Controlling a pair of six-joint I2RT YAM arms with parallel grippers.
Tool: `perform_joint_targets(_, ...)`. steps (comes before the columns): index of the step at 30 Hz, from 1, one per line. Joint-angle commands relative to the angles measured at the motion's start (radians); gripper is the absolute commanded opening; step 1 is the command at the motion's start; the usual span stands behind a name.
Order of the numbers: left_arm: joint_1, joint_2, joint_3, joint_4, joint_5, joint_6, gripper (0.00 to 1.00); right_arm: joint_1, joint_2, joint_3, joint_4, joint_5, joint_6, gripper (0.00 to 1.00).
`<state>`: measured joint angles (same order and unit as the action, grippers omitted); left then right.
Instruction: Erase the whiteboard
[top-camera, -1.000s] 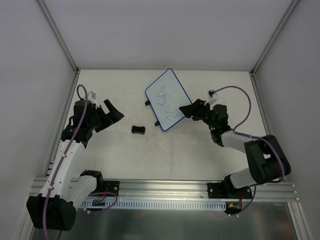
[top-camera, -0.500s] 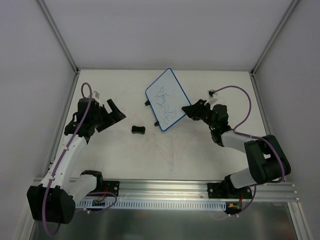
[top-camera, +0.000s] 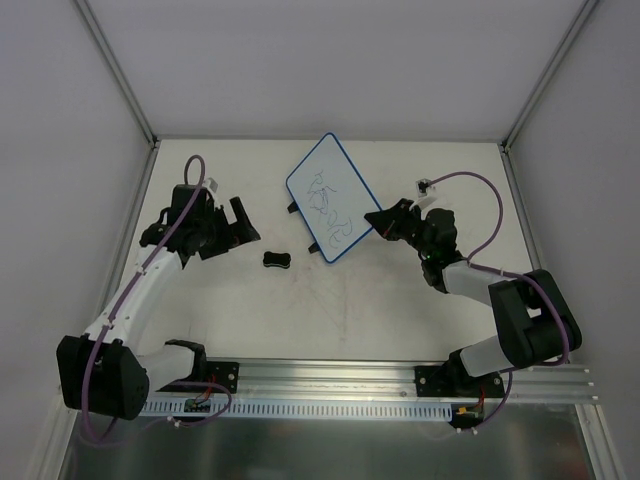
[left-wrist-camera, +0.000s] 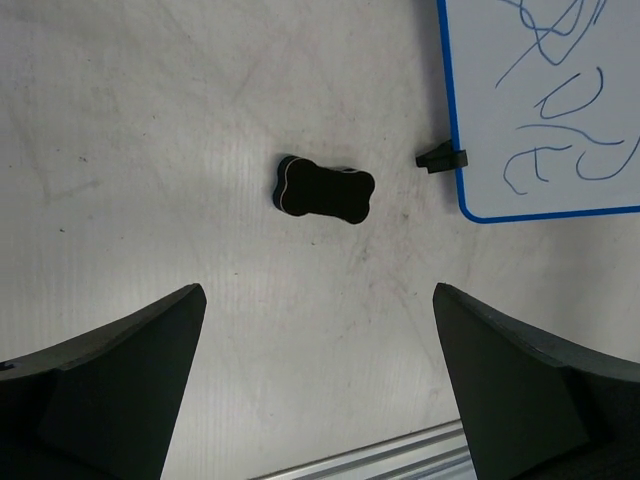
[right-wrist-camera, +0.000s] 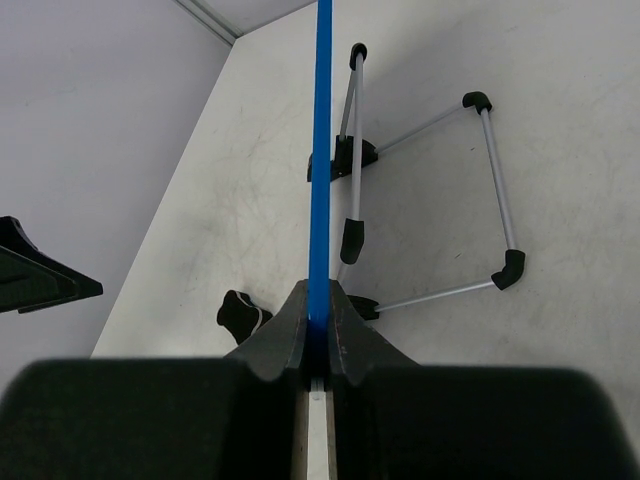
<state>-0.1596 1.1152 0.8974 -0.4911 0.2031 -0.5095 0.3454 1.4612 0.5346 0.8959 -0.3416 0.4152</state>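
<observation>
My right gripper (top-camera: 378, 222) is closed on the whiteboard (top-camera: 328, 198): in the right wrist view its thin blue rim runs straight between my two fingers, and they press it from both sides. I hold the board at the corner that points to the right edge of the table (top-camera: 400, 320). The board is in the far half of the table, about midway between the left edge and the right edge, turned at an angle to them, and blue scribbles cover its white face. Behind it I see a thin wire stand (right-wrist-camera: 497, 190) with black feet. My left gripper (top-camera: 243, 222) is wide open and holds nothing; it is above the table, nearer to the left edge, well apart from the board. The small black eraser (top-camera: 277, 260) lies flat on the table, near the board's corner that points to the near edge, not touching it, and in the left wrist view it is ahead of my open fingers, apart from both
</observation>
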Motion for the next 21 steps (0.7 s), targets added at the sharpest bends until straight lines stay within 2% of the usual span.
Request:
perform_joint_targets(1, -0.026, 0.047, 0.075, -0.086, 0.016, 0.098, 0.99, -0.005, -0.007, 0.022, 0.074, 0.003, -0.039, 0.0)
perform_joint_targets(9, -0.192, 0.081, 0.146, -0.132, -0.136, 0.298, 0.99, -0.003, -0.001, 0.025, 0.074, -0.004, -0.036, 0.0)
perform_joint_targets(14, -0.198, 0.077, 0.166, -0.141, -0.059, 0.422, 0.99, -0.005, 0.001, 0.025, 0.072, -0.01, -0.038, 0.0)
perform_joint_targets(21, -0.198, 0.185, 0.195, -0.164, -0.048, 0.425, 0.99, -0.003, 0.005, 0.033, 0.069, -0.019, -0.035, 0.0)
